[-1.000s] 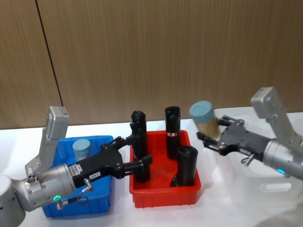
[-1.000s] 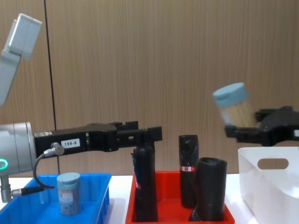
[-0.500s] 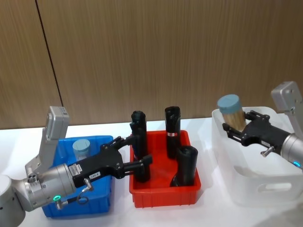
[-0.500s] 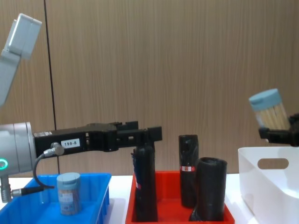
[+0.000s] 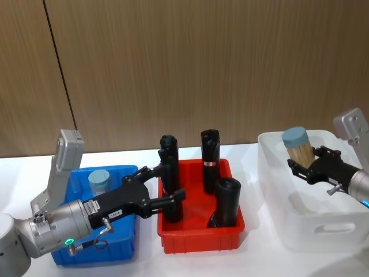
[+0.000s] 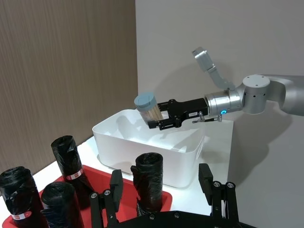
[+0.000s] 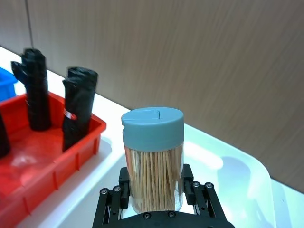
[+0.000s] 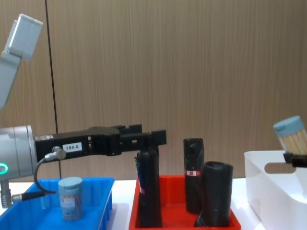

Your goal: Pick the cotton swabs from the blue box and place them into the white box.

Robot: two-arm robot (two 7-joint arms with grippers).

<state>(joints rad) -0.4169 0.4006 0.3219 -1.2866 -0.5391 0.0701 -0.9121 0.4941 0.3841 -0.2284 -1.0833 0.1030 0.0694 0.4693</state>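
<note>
Cotton swabs, thin sticks packed in a clear round tub with a smooth grey-blue lid, have swung from above the red bin to 3 o'clock. Pinched by the right pincer, they now sit low over the glossy white box, so release looks near. A second tub waits in the blue box at 9 o'clock, beside the spread left pincer.

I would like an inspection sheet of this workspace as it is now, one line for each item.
Surface: white table carrying three bins.
Job's things: one tub stands in the blue box; a second tub, tilted, is held over the white box.
Clutter: red bin with black rolls, between the boxes.
Grippers: left gripper, jaws open, hovers over the red bin's left edge; right gripper shut on the second tub.
Cables: grey cable loops at the left wrist.
Surroundings: wood-panel wall.
</note>
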